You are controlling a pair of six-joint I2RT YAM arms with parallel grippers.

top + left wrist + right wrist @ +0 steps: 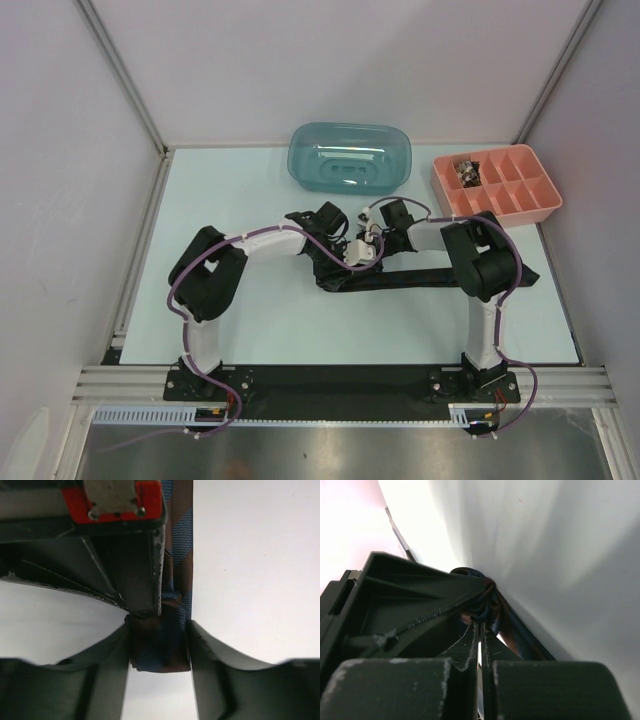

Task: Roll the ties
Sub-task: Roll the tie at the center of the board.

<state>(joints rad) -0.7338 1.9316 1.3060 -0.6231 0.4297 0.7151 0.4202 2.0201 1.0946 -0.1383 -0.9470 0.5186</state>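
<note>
One tie (420, 279) lies as a dark strip across the table's middle, from under the two grippers out to the right. Close up it is striped dark blue and brown. Its near end is rolled into a small coil (161, 647). My left gripper (346, 252) is half open around this coil, one finger on each side (160, 645). My right gripper (372, 236) is shut, its fingers nearly touching, pinching the coil's centre (482, 611). The flat tie (181, 540) runs away from the coil. No other tie is in view.
A teal plastic bin (350, 157) stands at the back centre. A pink divided tray (497, 185) with small items in one compartment stands at the back right. White walls enclose the table on three sides.
</note>
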